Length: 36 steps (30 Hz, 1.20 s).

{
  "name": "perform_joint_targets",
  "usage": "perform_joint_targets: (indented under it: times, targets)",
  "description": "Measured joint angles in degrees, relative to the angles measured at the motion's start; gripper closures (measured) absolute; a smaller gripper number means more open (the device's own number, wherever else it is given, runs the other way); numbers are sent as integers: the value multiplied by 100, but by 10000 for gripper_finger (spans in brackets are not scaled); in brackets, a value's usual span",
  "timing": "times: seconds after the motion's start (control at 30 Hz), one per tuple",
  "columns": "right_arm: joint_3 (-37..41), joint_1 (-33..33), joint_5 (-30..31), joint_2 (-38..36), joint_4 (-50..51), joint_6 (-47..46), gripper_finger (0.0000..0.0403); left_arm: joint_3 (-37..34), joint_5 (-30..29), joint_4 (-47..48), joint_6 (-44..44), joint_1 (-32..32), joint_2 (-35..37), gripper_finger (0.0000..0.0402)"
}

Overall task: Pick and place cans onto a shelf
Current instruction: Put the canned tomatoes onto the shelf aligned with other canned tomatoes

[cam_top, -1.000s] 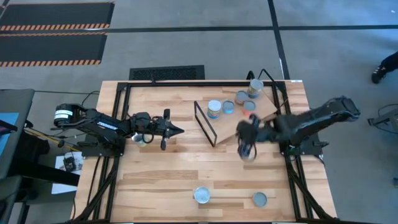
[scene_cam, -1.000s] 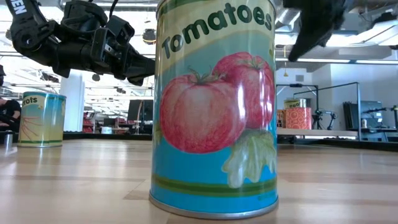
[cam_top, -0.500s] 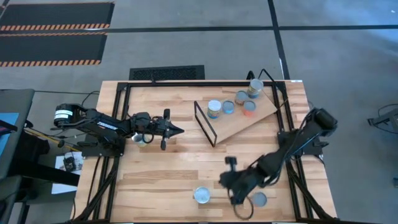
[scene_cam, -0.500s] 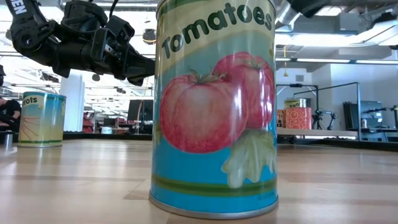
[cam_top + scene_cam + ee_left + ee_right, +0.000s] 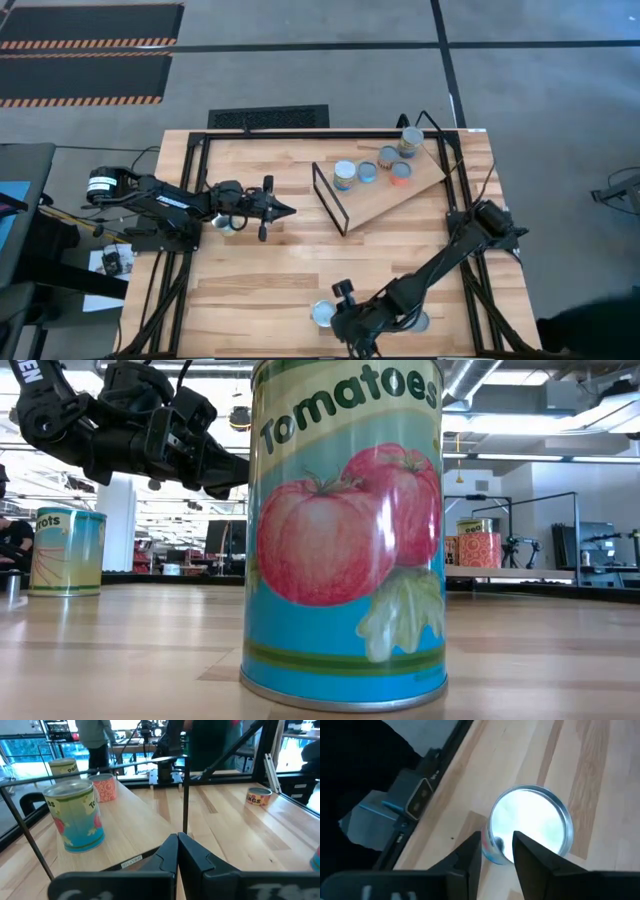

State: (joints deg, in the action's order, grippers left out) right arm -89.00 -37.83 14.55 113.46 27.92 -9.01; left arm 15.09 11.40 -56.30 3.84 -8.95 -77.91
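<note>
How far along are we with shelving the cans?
About five cans sit on the shelf. The right gripper hovers open over a loose can near the table edge, not gripping. That one, a second can beside it and a third by the left arm remain. The left gripper waits shut mid-table.

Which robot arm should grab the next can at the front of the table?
The right one, probably. Its pincer hangs open right above the tomato can near the table's front edge. The left pincer is shut and waits far off, left of the shelf.
</note>
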Motion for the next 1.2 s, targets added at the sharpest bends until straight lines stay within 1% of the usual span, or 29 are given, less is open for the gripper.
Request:
perform_joint_targets:
  times: [0.13, 0.27, 0.4, 0.6, 0.67, 0.77, 0.9, 1.1, 1.2]
  targets:
    - [-6, 10, 22, 163, 53, 62, 265, 0, -9, 47, -10, 0, 0, 401]
    - [-10, 45, 52, 198, 14, 142, 277, 0, -11, 78, -46, 0, 0, 401]
    - [-10, 126, 52, 201, 11, 158, 310, 0, -13, 114, -48, 0, 0, 401]
    - [-22, 205, 12, 202, 89, 120, 387, 0, -15, 131, -50, 2, 0, 401]
    - [-24, 238, 26, 202, 167, 134, 394, 0, -15, 158, -51, 2, 0, 401]
    - [-19, 237, 38, 127, 298, 58, 388, 0, -15, 169, -58, 9, 0, 401]
    - [-24, 230, 100, -95, 853, -238, 398, 0, -25, 169, -78, 74, 0, 401]
    - [-32, 53, 747, -594, 2046, -1034, 399, 0, -24, 169, -56, 176, 0, 401]
    - [-32, -81, 1141, -871, 2932, -1581, 399, 0, -24, 166, -44, 192, 0, 401]
